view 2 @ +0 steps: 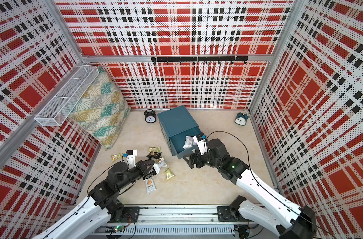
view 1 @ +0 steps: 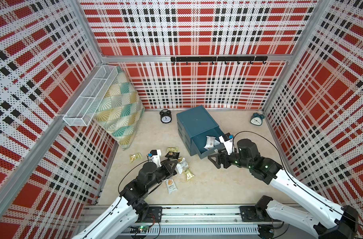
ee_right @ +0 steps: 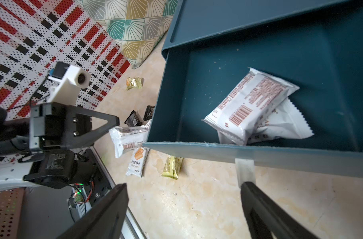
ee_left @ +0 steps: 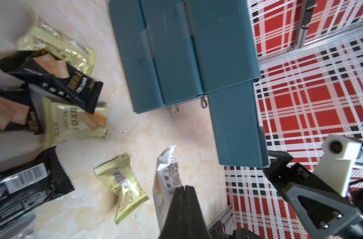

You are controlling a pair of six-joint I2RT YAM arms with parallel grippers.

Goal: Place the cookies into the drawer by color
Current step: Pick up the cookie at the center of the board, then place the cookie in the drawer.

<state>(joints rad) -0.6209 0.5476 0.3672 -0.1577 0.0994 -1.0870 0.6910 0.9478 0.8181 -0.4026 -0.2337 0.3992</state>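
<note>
The teal drawer cabinet (view 1: 197,122) stands at the back, its top drawer (ee_right: 176,93) pulled out with two white cookies (ee_right: 253,103) inside. My right gripper (ee_right: 183,186) is open and empty just in front of that drawer, one finger beside its white tab handle (ee_right: 244,169). My left gripper (ee_left: 183,187) is shut on the edge of a white cookie packet (ee_left: 166,180), also seen in a top view (view 1: 179,168). Loose cookies lie around it: yellow (view 1: 135,157), black (view 1: 172,155), white (view 1: 171,186), yellow (view 1: 189,174).
A patterned pillow (view 1: 118,107) leans in the left corner under a white wire basket (view 1: 89,97). A black alarm clock (view 1: 165,117) and a teal one (view 1: 257,119) stand by the back wall. A black hook rail (view 1: 217,59) hangs above.
</note>
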